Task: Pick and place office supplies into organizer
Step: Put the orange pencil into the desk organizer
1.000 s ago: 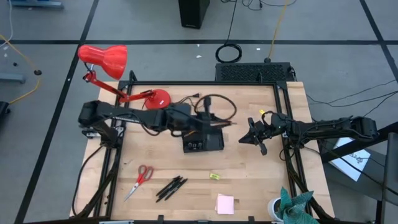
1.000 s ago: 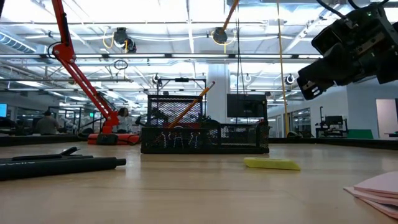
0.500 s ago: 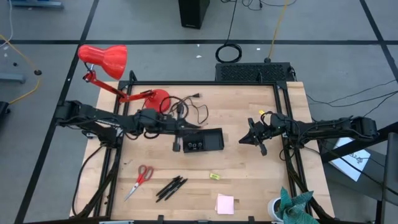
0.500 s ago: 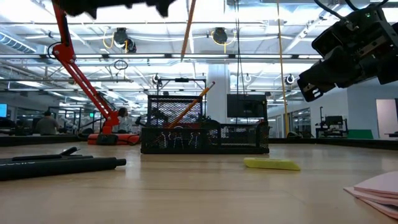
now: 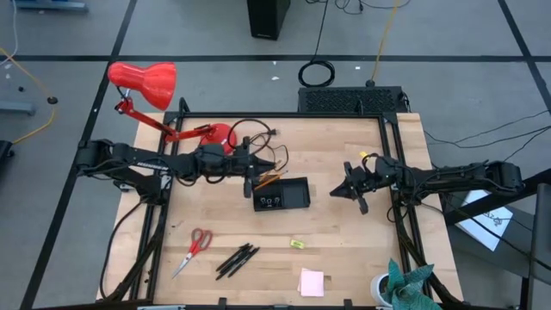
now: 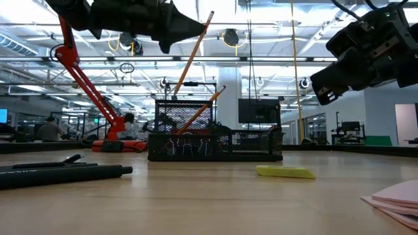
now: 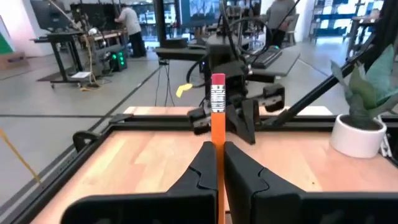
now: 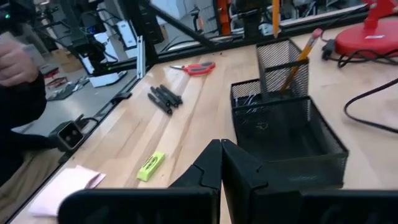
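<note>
An orange pencil (image 7: pixel 218 124) is held clamped between the closed fingers of the left gripper (image 5: pixel 248 165), eraser end forward, above the far-left end of the black mesh organizer (image 5: pixel 281 195), which stands near the middle of the table (image 5: pixel 344 250). In the low view the pencil (image 6: pixel 192 55) is seen slanting down toward the tall cup compartment, where another pencil (image 8: pixel 301 57) is already leaning. The tip appears to hang above the cup rim, though this cannot be made out for certain.

For the step to be done well, the pencil is best tipped nearer to upright and centred over the cup mouth before it is lowered, so that the point is not caught on the mesh wall or knocked against the pencil inside. Release is best delayed until the tip is well within the cup.

The right gripper (image 5: pixel 355 191) is held waiting, jaws together and empty, beside the organizer toward the right edge. The red-handled scissors (image 5: pixel 193 248), dark pens (image 5: pixel 236 259), small yellow item (image 5: pixel 297 244) and pink sticky-note pad (image 5: pixel 312 282) are left lying along the near edge.
</note>
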`<action>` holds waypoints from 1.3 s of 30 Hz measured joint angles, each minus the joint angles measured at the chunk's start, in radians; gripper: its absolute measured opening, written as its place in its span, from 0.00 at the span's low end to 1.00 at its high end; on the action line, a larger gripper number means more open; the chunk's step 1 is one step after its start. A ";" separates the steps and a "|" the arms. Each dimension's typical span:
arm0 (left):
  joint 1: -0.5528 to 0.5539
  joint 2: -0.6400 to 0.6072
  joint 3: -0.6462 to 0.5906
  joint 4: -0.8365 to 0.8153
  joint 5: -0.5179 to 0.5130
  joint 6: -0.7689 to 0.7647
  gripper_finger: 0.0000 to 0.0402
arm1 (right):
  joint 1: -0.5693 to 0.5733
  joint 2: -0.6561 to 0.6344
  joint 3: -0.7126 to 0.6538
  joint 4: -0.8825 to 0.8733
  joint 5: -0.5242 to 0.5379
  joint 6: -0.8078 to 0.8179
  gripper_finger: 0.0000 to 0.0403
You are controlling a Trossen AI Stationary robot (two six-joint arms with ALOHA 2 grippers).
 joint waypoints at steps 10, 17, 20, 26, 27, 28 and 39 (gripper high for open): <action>-0.008 0.027 -0.012 -0.033 -0.025 0.025 0.02 | 0.000 0.000 0.000 0.085 0.008 0.027 0.00; 0.003 0.098 -0.059 0.084 -0.005 0.011 0.04 | 0.000 0.000 0.000 0.088 0.018 0.042 0.00; 0.013 0.117 -0.068 0.085 -0.015 -0.011 0.04 | 0.002 0.000 0.000 0.085 0.023 0.062 0.00; 0.014 0.176 -0.070 0.139 0.001 -0.019 0.01 | 0.027 0.000 0.000 0.092 0.032 0.055 0.01; 0.014 0.192 -0.070 0.163 0.003 -0.019 0.02 | 0.029 0.000 0.000 0.093 0.032 0.055 0.01; 0.014 0.209 -0.070 0.184 0.004 -0.019 0.03 | 0.032 0.000 0.000 0.092 0.032 0.055 0.01; 0.014 0.354 -0.070 0.249 0.014 -0.054 0.01 | 0.046 0.000 0.000 0.092 0.034 0.013 0.01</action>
